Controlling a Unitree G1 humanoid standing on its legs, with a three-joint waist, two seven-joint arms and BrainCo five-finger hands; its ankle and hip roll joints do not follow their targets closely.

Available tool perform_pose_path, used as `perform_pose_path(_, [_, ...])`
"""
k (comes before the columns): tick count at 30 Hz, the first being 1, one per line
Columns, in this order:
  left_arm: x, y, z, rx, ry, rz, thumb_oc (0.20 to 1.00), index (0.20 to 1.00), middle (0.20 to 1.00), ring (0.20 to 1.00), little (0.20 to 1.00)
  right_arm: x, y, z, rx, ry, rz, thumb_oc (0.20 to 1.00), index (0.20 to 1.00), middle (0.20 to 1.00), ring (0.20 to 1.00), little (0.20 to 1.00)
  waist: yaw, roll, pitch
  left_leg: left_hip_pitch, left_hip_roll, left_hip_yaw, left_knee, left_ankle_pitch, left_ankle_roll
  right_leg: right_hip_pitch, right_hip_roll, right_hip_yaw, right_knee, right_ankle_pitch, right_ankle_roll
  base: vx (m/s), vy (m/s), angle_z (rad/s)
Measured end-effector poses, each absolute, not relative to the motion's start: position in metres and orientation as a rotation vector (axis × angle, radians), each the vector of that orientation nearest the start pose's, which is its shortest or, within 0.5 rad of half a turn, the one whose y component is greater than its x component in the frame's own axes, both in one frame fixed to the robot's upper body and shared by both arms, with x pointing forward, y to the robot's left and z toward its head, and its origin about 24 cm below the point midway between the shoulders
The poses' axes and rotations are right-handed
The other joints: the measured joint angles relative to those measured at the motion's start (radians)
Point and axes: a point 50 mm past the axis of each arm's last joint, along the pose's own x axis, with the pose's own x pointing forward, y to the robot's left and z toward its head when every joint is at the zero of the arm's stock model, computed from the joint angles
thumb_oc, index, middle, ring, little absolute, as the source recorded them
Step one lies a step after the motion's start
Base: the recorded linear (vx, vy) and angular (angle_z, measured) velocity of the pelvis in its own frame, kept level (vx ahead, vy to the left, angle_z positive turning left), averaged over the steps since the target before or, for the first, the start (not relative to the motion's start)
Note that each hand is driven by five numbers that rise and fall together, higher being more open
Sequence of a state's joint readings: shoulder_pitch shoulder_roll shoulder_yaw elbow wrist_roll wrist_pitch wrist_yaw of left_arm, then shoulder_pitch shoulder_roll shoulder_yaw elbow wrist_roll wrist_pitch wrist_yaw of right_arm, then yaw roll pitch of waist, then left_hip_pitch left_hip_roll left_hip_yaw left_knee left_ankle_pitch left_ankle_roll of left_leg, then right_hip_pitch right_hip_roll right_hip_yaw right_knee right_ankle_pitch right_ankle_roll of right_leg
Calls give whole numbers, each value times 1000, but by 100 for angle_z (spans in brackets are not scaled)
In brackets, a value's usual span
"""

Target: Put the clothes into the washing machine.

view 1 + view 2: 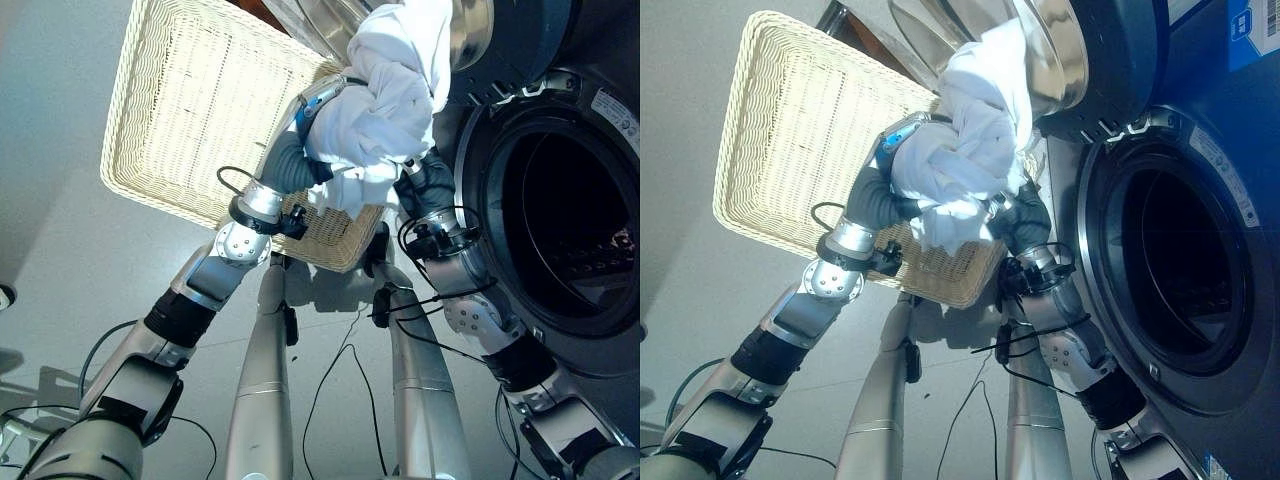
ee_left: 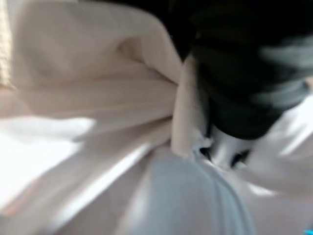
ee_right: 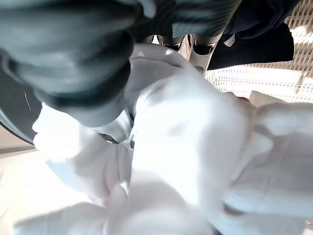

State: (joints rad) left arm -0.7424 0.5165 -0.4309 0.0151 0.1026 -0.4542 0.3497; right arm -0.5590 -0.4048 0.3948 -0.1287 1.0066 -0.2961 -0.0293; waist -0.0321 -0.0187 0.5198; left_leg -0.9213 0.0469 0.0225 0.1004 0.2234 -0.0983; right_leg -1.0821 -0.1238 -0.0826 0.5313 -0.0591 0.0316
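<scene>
Above the wicker basket (image 1: 190,120), both hands clutch bunched white clothes (image 1: 385,110).

There is one wicker basket (image 1: 190,110), pale and rectangular, and dark clothing lies inside it. One bundle of white clothes (image 1: 385,110) is bunched up in the air; whether it is a single garment or several twisted together cannot be told. Two robot hands are at that bundle, the left hand (image 1: 318,100) and the right hand (image 1: 425,185). One washing machine (image 1: 560,230) stands beside them, with one round door (image 1: 1040,45) swung open.
</scene>
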Motion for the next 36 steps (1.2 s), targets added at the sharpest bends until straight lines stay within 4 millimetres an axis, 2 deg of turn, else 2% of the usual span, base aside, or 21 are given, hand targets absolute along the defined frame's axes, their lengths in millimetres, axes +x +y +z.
perform_pose_path(3, [294, 96, 245, 359, -1112, -176, 1000, 1000, 1000, 1000, 1000, 293, -99, 217, 604, -584, 591, 200, 200, 200, 200, 200, 1, 0, 0, 0, 0, 0, 0, 0, 0, 0, 0, 0, 0, 0, 0, 0, 0, 0])
perform_pose_path(5, [295, 99, 233, 219, -1033, -143, 1000, 1000, 1000, 1000, 1000, 293, -98, 218, 621, -598, 589, 200, 200, 200, 200, 200, 6, 0, 0, 0, 0, -1, 0, 0, 0, 0, 0, 0, 0, 0, 0, 0, 0, 0])
perform_pose_path(9, [298, 103, 218, 25, -904, -166, 1000, 1000, 1000, 1000, 1000, 293, -102, 220, 658, -624, 561, 200, 200, 200, 200, 200, 22, 0, 0, -1, 0, -5, -1, 0, -1, 1, 0, -4, 1, -2, 0, -1, 1, 2])
perform_pose_path(13, [299, 110, 216, -64, -871, -162, 1000, 1000, 1000, 1000, 1000, 294, -105, 223, 706, -652, 536, 200, 200, 200, 200, 200, 21, 0, 0, -2, -2, -9, -3, 0, 0, 2, -2, -5, 0, -2, 0, -1, 2, 1])
perform_pose_path(24, [298, 120, 224, -122, -915, -146, 1000, 1000, 1000, 1000, 1000, 301, -124, 216, 791, -641, 449, 200, 200, 200, 200, 200, 17, 0, 0, 3, -2, -18, 3, 0, 0, 16, -2, -12, -4, 0, -3, -1, 0, 0])
perform_pose_path(25, [298, 124, 226, -137, -931, -135, 1000, 1000, 1000, 1000, 1000, 304, -127, 212, 841, -625, 426, 200, 200, 200, 200, 200, 18, 0, 0, 3, -2, -20, 6, 0, 0, 19, -2, -13, -4, -2, 0, 0, 0, 0])
perform_pose_path(31, [300, 127, 224, -148, -929, -113, 1000, 1000, 1000, 1000, 1000, 307, -129, 207, 848, -620, 408, 200, 200, 200, 200, 200, 15, 0, 0, 5, -2, -23, 13, 0, 0, 24, -2, -14, -4, -2, -1, 0, 0, 0])
perform_pose_path(32, [303, 134, 222, -161, -925, -62, 1000, 1000, 1000, 1000, 1000, 313, -136, 203, 845, -606, 361, 200, 200, 200, 200, 200, 14, 0, 0, 7, -2, -23, 13, 0, 0, 27, -2, -14, -4, -2, -1, 0, 0, 0])
perform_pose_path(35, [303, 137, 222, -175, -936, -37, 1000, 1000, 1000, 1000, 1000, 316, -142, 198, 843, -595, 328, 200, 200, 200, 200, 200, 14, 0, 0, 7, -2, -23, 13, 0, 0, 27, -2, -15, -5, -2, -1, -27, 44, 0])
perform_pose_path(36, [305, 140, 221, -173, -939, -10, 1000, 1000, 1000, 1000, 1000, 321, -147, 191, 826, -568, 294, 200, 200, 200, 200, 200, 3, -1, 0, 8, -2, -23, 13, 0, 0, 29, -3, -15, -7, 0, -2, 0, 0, 0])
